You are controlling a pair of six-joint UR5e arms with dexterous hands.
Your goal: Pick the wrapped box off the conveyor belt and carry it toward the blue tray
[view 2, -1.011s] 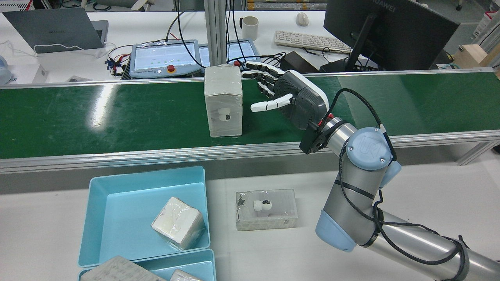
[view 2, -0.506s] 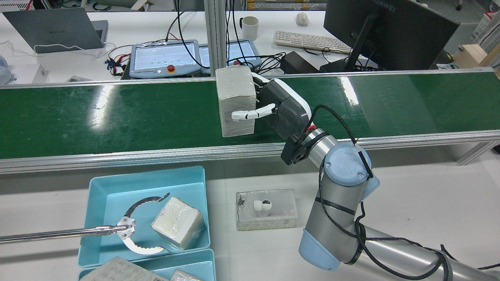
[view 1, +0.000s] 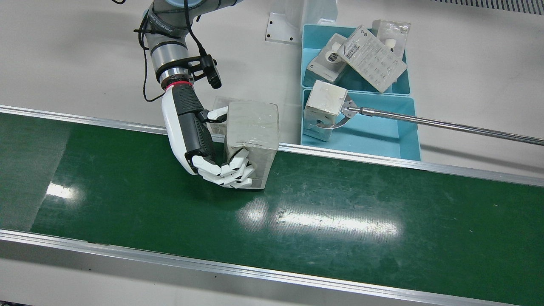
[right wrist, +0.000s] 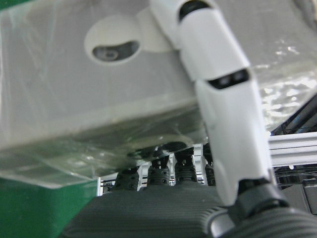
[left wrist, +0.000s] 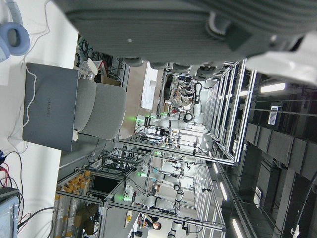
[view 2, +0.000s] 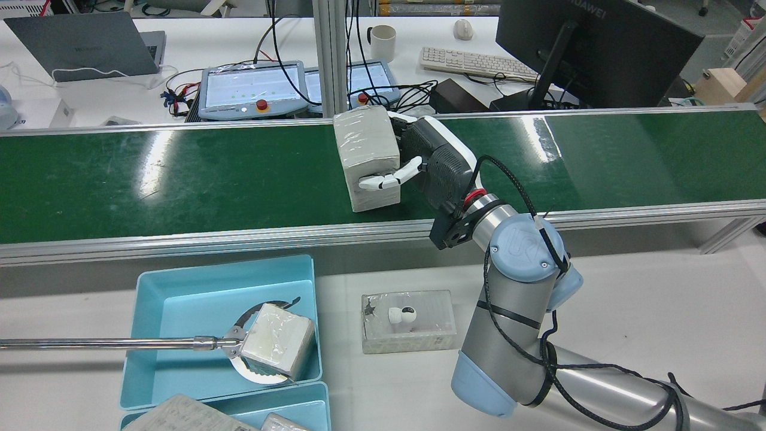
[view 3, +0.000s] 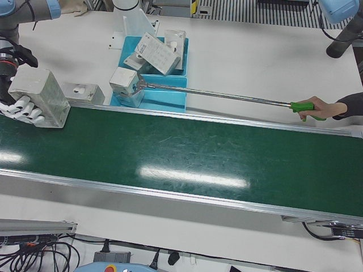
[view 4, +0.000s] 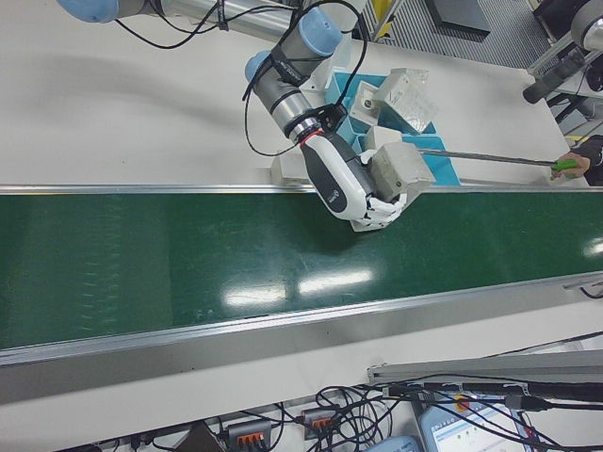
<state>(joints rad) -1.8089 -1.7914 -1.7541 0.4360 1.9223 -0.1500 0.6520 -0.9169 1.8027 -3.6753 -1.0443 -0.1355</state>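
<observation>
The wrapped box (view 2: 366, 149) is a tall grey box in clear film over the green conveyor belt (view 2: 179, 179), tilted. It also shows in the front view (view 1: 250, 127), the left-front view (view 3: 39, 93) and the right-front view (view 4: 400, 169). My right hand (view 2: 419, 158) is shut on it, fingers (view 1: 229, 172) round the far face and the thumb on the near face. In the right hand view the box (right wrist: 99, 89) fills the frame behind one finger (right wrist: 223, 99). The blue tray (view 2: 173, 281) stands on the table before the belt. Only the left hand's palm (left wrist: 173, 25) shows.
A person's long grabber tool (view 2: 149, 343) clamps a wrapped cube (view 2: 275, 341) inside the blue tray. Another wrapped box (view 2: 408, 320) lies on the table right of the tray. A second blue tray (view 1: 397, 89) holds several packages. The belt's metal rail (view 2: 239, 239) runs between belt and table.
My right hand moved left to the box, closed on it and tilted it toward the near rail. The grabber tool came into the tray and clamped the cube.
</observation>
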